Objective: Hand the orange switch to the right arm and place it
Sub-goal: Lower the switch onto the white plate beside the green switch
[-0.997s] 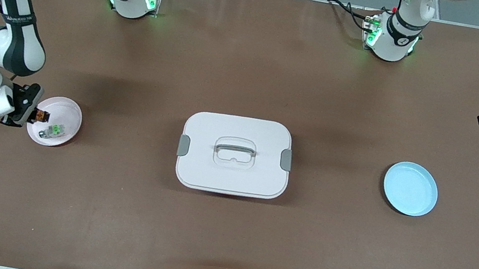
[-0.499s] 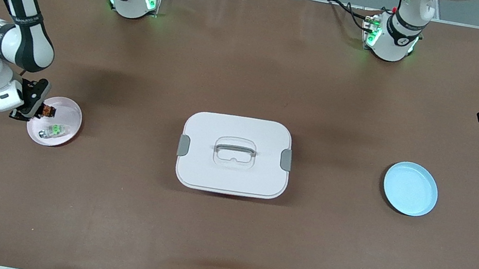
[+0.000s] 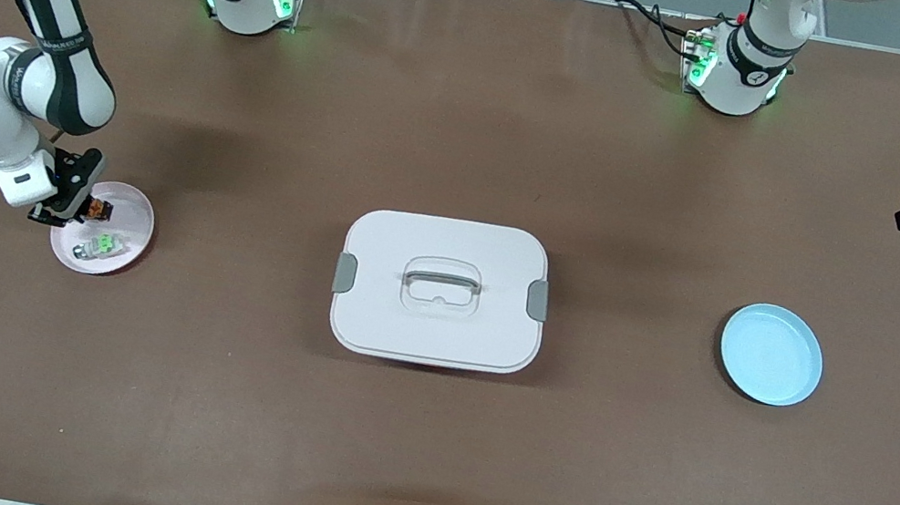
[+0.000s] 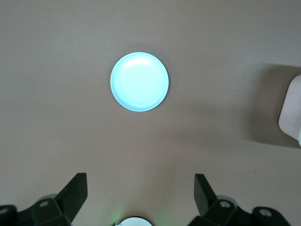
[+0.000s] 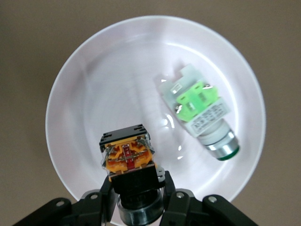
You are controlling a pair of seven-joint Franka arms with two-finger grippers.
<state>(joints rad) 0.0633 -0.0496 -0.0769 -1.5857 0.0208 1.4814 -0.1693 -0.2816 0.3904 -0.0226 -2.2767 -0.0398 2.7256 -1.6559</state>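
Observation:
The orange switch (image 5: pixel 127 155), a black block with an orange top, is clamped between the black fingers of my right gripper (image 5: pixel 136 188). That gripper (image 3: pixel 78 201) hangs over the pink plate (image 3: pixel 132 220), at the plate's edge toward the right arm's end of the table, with the orange switch (image 3: pixel 97 209) over the plate's inside. My left gripper (image 4: pixel 139 188) is high over the table at the left arm's end, open with nothing between its fingers (image 4: pixel 75 188).
A clear part with a green top (image 3: pixel 102 242) (image 5: pixel 197 110) lies in the pink plate (image 5: pixel 94 84). A white lidded box (image 3: pixel 441 290) sits mid-table. A light blue plate (image 3: pixel 771 354) (image 4: pixel 139 81) lies toward the left arm's end.
My right arm has swung slightly, carrying the held switch a little further in over the pink plate. The left arm has hardly moved.

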